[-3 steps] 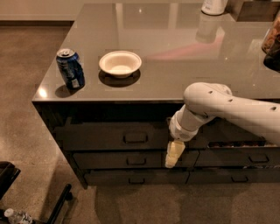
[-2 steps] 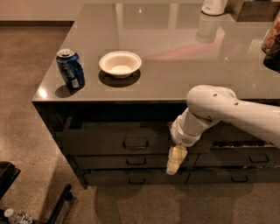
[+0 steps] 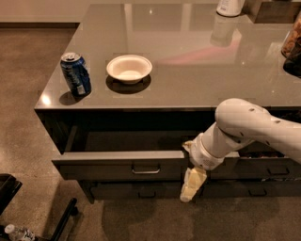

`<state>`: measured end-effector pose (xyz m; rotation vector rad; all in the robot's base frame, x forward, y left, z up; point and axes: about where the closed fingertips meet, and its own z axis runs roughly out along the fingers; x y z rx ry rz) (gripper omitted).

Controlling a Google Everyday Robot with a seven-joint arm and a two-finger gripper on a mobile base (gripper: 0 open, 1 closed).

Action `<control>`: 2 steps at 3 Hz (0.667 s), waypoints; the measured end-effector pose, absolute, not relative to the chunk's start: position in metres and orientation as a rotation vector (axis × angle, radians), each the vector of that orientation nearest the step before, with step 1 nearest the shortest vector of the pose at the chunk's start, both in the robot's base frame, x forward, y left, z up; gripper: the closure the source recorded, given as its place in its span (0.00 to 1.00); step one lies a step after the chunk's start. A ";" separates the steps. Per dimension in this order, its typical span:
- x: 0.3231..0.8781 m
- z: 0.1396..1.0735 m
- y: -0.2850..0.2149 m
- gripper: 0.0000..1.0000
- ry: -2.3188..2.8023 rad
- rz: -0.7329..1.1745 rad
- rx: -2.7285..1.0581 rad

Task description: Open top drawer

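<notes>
Top drawer: the top drawer (image 3: 103,170) stood open, its long dark front well forward of the counter edge, with the shadowed inside of the box showing behind it.
Drawer handle: one small metal loop handle (image 3: 146,169) sat at the middle of the front, with nothing on it.
Gripper: the cream-coloured gripper (image 3: 188,193) hung pointing down at the right end of the open drawer's front, reaching below it and in front of the next drawer down.
Gripper state: it was fully open, but I could not tell whether it had hold of anything.
Arm: the white arm (image 3: 247,129) came in from the right, just under the counter edge, and bent down to the wrist above the gripper.
Lower drawer: a slimmer dark drawer front (image 3: 117,192) lay shut under the open one, its own small handle dim in the shade.
Right stack: more dark drawer fronts (image 3: 270,170) showed to the right, behind and below the arm.
Counter: a glossy grey countertop (image 3: 197,80) ran above the drawers.
Can: a blue drinks can (image 3: 75,74) stood upright near the front left corner; it had pale print, but no writing could be read.
Bowl: a white bowl (image 3: 129,68) sat just to the right of the can, apart from it, with no marking.
Far objects: a white container (image 3: 229,6) stood at the back edge, label unreadable.
Floor: a small bottle (image 3: 16,232) lay on the brown floor at the lower left.
</notes>
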<state>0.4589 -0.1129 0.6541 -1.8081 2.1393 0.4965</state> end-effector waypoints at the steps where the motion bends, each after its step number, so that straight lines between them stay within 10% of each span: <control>1: 0.436 0.657 -0.111 0.00 2.155 0.571 -1.779; 2: 0.436 0.657 -0.111 0.00 2.155 0.571 -1.779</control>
